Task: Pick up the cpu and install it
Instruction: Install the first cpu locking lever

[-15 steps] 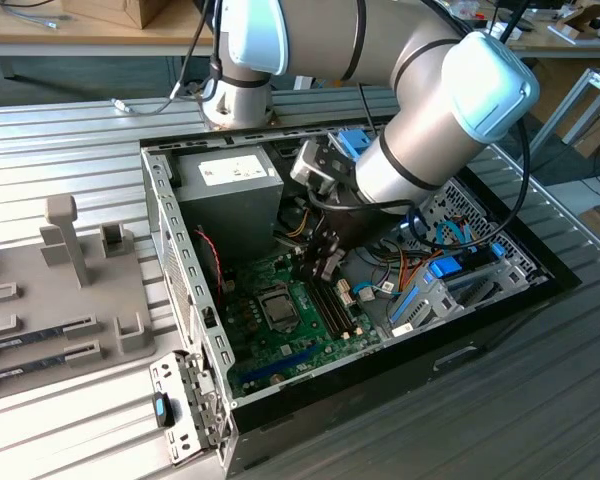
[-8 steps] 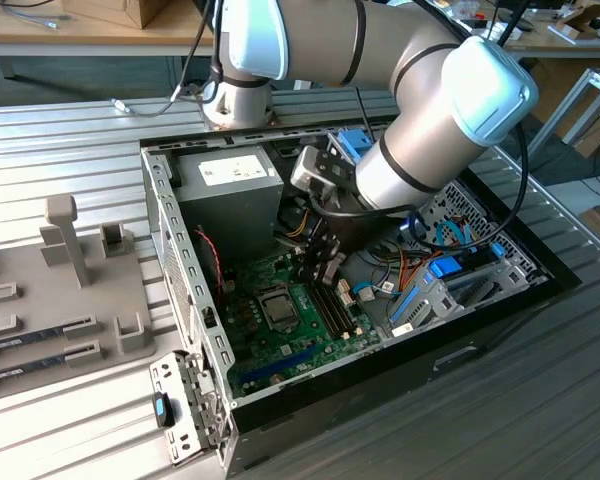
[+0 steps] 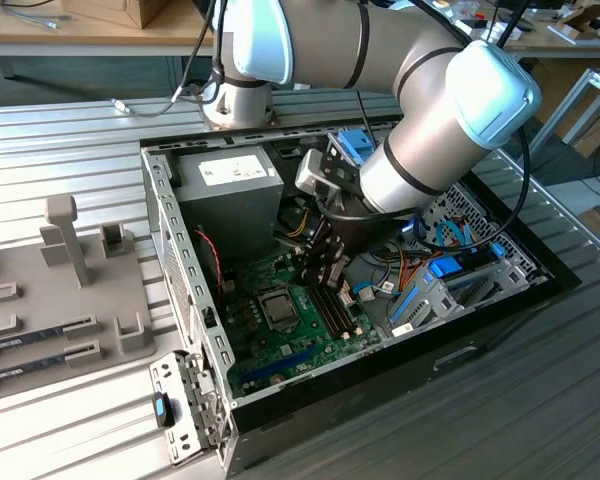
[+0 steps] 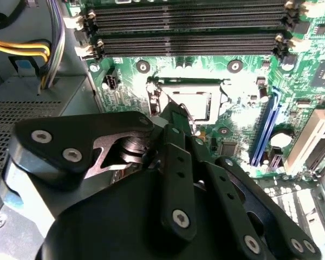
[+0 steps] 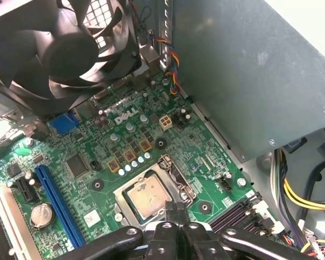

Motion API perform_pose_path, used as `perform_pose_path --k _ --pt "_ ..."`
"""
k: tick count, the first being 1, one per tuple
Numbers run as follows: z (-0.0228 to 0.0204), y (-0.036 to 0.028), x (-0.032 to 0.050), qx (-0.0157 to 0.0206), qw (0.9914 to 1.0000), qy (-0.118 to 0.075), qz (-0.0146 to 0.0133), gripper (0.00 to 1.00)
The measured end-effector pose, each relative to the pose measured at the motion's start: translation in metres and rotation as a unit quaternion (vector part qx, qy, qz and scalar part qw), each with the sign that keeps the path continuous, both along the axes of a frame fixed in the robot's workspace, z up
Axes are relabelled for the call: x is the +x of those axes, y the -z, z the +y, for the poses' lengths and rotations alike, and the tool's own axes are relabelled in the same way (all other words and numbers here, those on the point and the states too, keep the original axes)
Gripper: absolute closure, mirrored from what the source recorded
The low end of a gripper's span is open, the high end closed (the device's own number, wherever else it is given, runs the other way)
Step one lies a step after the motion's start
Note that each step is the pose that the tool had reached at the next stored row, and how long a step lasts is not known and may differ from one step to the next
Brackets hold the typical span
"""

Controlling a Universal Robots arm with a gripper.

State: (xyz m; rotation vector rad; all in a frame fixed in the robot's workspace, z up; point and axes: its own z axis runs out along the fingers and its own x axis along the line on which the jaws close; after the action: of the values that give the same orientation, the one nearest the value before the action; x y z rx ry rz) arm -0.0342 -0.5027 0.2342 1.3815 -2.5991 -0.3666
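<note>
Closest to my lens is the gripper [image 5: 176, 210], its dark linkage crowding the first wrist view. The jaws look pressed together with nothing between them, so I judge it carries nothing.

The arm [image 3: 430, 130] bends down into the open computer case [image 3: 165, 230], which lies on its side so the board faces up and I can reach it from above. The grey power supply [image 5: 260, 70] walls one side and the motherboard [image 5: 114, 141] covers the floor. That, I think, is why the wrist leans in at an angle between them.

The black fan [image 5: 65, 49] sits at one edge of the board, well apart from the fingertips. The memory slots [image 4: 189, 24] run beside the socket frame [image 5: 179, 179].

The cpu [image 5: 146, 196] lies flat inside that frame, silvery top up and square to it, so I judge it already placed. The fingertips hang at the frame's edge; whether they touch it, or whether the frame is clamped down, I cannot tell.
</note>
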Motion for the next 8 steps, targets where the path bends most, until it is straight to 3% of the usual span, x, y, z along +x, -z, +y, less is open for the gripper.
perform_pose_path --k 8 --pt "-0.0043 0.0022 0.0035 -0.0004 1.0 -0.002 0.0001 0.89"
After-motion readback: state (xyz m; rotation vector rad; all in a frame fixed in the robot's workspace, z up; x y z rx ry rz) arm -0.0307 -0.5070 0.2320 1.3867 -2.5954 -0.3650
